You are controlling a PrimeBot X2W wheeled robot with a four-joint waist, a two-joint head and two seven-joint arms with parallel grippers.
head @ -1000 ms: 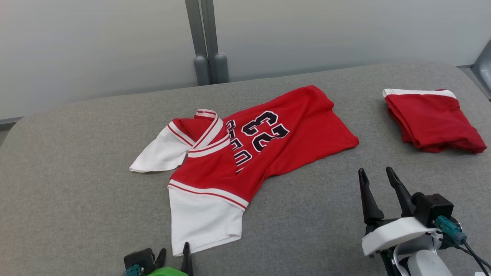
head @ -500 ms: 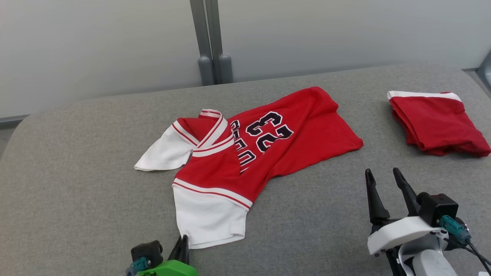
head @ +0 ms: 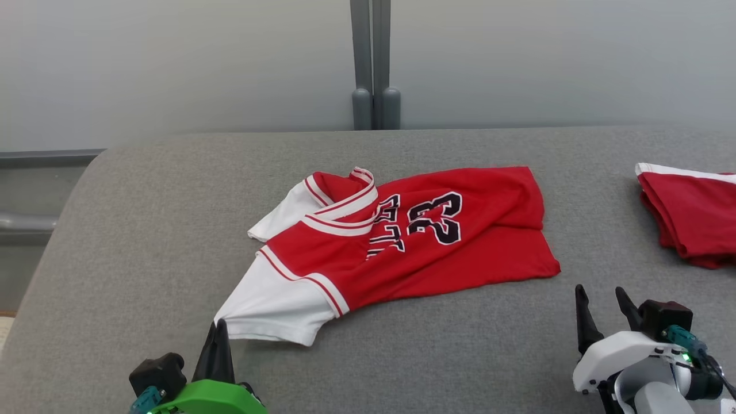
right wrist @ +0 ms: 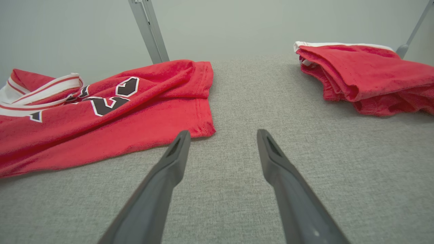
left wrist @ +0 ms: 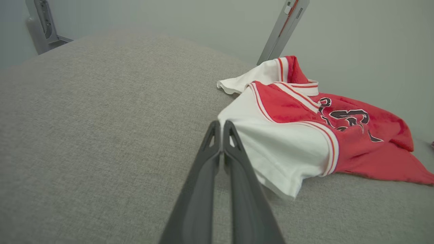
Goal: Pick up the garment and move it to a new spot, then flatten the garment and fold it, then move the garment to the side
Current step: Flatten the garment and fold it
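The garment (head: 414,241), a red jersey with white sleeves and the number 23, lies spread but wrinkled near the middle of the grey padded table (head: 144,230). Its collar end points to the robot's left and its hem to the right. One white sleeve is drawn out toward the near left edge.

The left gripper (head: 218,328) stands at the corner of that sleeve with its jaws pressed together. In the left wrist view a thin white strip shows between the tips of the left gripper (left wrist: 221,124), so the corner of the sleeve appears to be pinched.

The right gripper (head: 601,290) is near the right corner of the hem, not touching it. Its jaws are spread wide and hold nothing.

A folded red cloth (head: 690,218) with a white band lies at the right side of the table, well apart from the garment. A grey post (head: 374,57) stands behind the far edge.
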